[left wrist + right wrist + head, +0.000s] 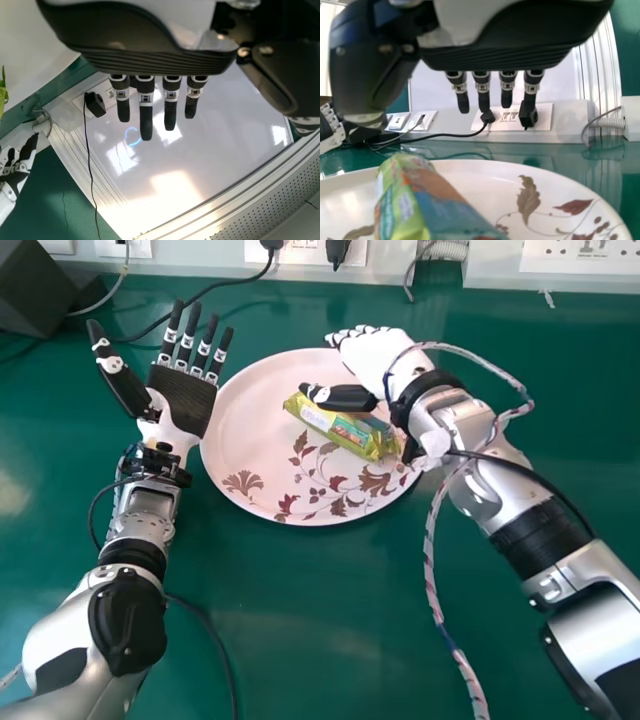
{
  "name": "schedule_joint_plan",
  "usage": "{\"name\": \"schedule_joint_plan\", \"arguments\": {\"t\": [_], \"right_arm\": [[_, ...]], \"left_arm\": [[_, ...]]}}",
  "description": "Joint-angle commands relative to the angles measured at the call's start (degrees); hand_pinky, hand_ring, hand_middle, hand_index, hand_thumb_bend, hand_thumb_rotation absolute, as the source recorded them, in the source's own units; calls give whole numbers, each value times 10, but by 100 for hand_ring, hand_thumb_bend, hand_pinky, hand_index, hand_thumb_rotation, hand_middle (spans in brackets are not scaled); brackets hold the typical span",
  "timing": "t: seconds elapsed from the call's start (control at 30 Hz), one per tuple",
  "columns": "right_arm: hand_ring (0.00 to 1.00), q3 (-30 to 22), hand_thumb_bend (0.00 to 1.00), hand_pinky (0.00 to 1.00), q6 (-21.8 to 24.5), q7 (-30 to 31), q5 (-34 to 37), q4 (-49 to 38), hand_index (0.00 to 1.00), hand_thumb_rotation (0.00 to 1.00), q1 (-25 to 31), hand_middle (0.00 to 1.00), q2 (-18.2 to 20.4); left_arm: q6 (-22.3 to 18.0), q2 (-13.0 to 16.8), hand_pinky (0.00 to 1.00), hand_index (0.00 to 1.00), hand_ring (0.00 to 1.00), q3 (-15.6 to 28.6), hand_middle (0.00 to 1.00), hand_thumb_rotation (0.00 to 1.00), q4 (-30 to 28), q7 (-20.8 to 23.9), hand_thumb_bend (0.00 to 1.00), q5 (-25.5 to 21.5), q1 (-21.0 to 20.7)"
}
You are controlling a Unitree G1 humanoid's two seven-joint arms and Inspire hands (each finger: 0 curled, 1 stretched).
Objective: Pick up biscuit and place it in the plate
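On the plate (245,420), 1 biscuit pack (345,431).
My right hand (374,352), fingers straight, grips nothing, perhaps touching it; my left hand (184,400) is open beside the plate.

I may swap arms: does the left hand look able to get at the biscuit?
Probably yes: nothing lies between the left hand and the near side of the biscuit on the plate, but it would likely need to turn from palm up, and the right hand crowds the far side.
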Motion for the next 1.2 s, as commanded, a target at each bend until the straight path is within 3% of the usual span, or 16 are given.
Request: {"name": "schedule_joint_plan", "arguments": {"t": [0.0,0.27,0.6,0.93,1.17], "right_arm": [[100,-8,77,97,-3,-4,2,-11,100,57,11,100,-6],[100,-23,79,98,-6,-22,4,-24,100,55,21,100,-9],[100,-46,83,93,13,0,5,-96,100,49,52,100,-25],[98,-86,84,81,17,12,11,-187,100,59,97,100,-45],[93,-114,85,77,13,0,26,-225,100,56,117,100,-42]], "left_arm": [[1,-11,89,98,80,-5,92,73,13,0,100,5,25],[6,-12,88,98,79,-5,91,72,12,-4,100,3,27],[3,-22,87,98,78,-8,91,75,12,-10,100,5,30],[-29,-31,86,98,78,-22,90,75,10,2,99,22,36],[-32,-27,83,98,77,-24,89,75,14,10,98,25,35]]}}
